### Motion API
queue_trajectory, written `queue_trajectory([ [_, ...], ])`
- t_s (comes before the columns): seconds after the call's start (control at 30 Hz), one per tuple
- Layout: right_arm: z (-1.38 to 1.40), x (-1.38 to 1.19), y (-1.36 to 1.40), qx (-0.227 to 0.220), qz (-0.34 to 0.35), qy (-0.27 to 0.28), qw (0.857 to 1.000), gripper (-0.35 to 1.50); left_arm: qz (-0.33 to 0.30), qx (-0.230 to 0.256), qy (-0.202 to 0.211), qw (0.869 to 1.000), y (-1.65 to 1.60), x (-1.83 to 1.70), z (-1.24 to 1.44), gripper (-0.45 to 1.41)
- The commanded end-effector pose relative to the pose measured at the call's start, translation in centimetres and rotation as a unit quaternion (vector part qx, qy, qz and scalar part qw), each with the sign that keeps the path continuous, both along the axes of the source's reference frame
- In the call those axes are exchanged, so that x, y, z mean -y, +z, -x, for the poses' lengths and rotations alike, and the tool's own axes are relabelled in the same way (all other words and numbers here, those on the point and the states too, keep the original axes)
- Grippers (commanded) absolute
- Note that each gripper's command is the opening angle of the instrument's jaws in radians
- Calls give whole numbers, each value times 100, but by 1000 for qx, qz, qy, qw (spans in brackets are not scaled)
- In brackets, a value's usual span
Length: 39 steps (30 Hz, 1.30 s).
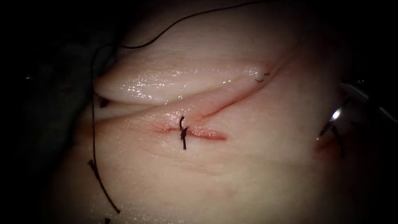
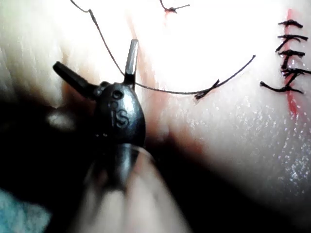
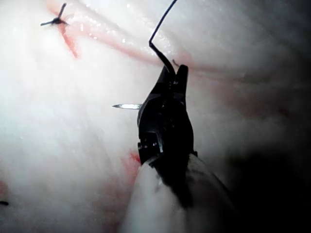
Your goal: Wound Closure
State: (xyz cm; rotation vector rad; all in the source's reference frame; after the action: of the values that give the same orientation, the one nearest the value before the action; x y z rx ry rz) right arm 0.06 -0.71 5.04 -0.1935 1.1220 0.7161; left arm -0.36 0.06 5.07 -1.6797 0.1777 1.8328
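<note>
At three o'clock of the cut (image 1: 195, 132), the right tool (image 3: 174, 73) clamps the needle (image 1: 331, 122), seemingly outside the tissue (image 1: 232, 174). Left tool (image 2: 104, 65) splayed, empty. One knot (image 1: 183, 132) placed; gap remains.

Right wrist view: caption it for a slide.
Right tool grips the needle, tip clear of the tissue, thread trailing.

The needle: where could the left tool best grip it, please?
Probably just behind the needle tip, from the cut side: it juts that way, clear of the tissue, the right tool gripping its back part. The left tool is open, empty.
</note>
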Motion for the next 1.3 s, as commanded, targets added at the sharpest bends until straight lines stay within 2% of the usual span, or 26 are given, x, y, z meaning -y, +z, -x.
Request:
queue_trajectory([
  [0.03,11,4,8,1,-11,11,1000,-35,-1,-3,-1,1000,4,3,4,106],
  [0.1,18,5,8,-1,-21,18,1000,-35,1,-9,-3,1000,1,-1,2,106],
  [0.2,13,10,4,-48,-48,6,998,-35,6,-29,-9,1000,1,-10,3,106],
  [0.37,-34,20,-11,-104,-68,-32,992,-35,14,-63,-21,998,3,-27,9,106],
  [0.47,-69,18,-14,-126,-75,-49,988,-35,18,-60,-25,998,-2,-21,22,99],
  [0.63,-118,14,-7,-134,-57,-90,985,-35,40,-37,-16,998,-21,7,64,79],
  [0.7,-135,12,-1,-136,-45,-109,984,-35,43,-33,-10,998,-27,17,82,79],
  [0.77,-152,11,5,-134,-32,-126,982,-35,41,-28,4,999,-34,29,105,71],
  [0.9,-179,14,15,-131,-7,-158,979,-35,22,-35,36,999,-40,56,144,42],
  [1.03,-196,17,22,-126,19,-176,976,-35,1,-62,75,995,-29,89,183,15],
  [1.13,-202,18,25,-115,48,-182,975,-35,-11,-92,102,990,-10,104,204,14],
  [1.3,-208,20,25,-97,85,-190,973,-35,-20,-133,123,983,26,118,231,12],
])
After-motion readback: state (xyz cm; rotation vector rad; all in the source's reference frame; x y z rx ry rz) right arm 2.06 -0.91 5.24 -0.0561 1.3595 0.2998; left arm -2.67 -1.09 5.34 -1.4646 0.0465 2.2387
